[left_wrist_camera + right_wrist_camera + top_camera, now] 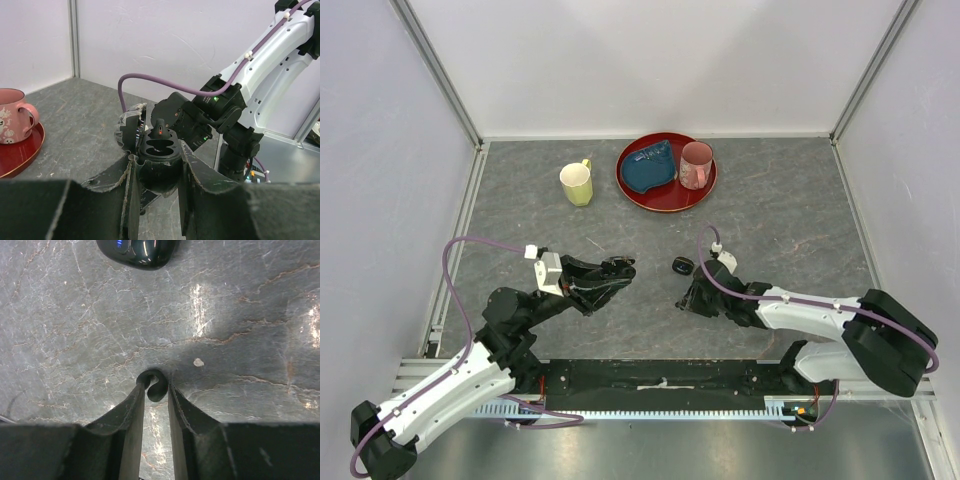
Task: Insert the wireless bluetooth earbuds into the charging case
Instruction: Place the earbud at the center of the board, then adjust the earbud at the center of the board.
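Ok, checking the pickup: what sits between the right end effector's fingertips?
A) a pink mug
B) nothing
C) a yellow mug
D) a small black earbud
D: the right wrist view shows a small black earbud between the tips of the right end effector.

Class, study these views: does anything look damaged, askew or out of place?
The left pincer, shut on the open charging case, has frayed, peeling finger padding. A pale crumb lies on the table near the earbud.
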{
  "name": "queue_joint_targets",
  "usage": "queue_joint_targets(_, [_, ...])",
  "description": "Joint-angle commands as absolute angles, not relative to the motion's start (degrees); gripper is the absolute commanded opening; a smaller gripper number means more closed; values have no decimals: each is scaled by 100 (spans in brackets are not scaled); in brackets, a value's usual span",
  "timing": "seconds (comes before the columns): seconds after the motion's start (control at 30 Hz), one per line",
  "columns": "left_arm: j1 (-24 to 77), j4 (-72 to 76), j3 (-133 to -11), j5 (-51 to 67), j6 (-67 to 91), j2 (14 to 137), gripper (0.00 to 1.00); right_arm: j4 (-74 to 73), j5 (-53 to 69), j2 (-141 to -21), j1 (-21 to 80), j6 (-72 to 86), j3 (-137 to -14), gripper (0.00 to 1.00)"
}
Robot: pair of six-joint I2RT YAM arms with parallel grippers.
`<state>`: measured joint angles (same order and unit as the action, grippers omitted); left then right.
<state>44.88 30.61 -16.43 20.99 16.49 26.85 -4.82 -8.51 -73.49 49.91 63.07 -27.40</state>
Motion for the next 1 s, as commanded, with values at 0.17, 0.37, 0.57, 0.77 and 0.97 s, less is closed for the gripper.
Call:
queue_joint_targets(0.17, [4518,3419,-1617,2057,1784,2742,2,-105,-861,-7419,4992,6381,-2698,42])
queue_joint_targets(0.37, [4526,3445,-1626,2065,1767,2804,2,-351,-1054,-6918,4983,6118,-2760,55])
queue_joint_targets(0.57, [4518,3480,-1635,2074,1784,2865,2,-642,-968,-6460,4704,5038,-2988,57])
queue_joint_targets(0.77, [4518,3559,-1661,2136,1819,2979,2,-633,183,-6819,4158,4098,-3059,49])
queue_joint_targets(0.97, [4518,3568,-1661,2144,1828,3032,2,-501,834,-7233,4096,3551,-3173,47])
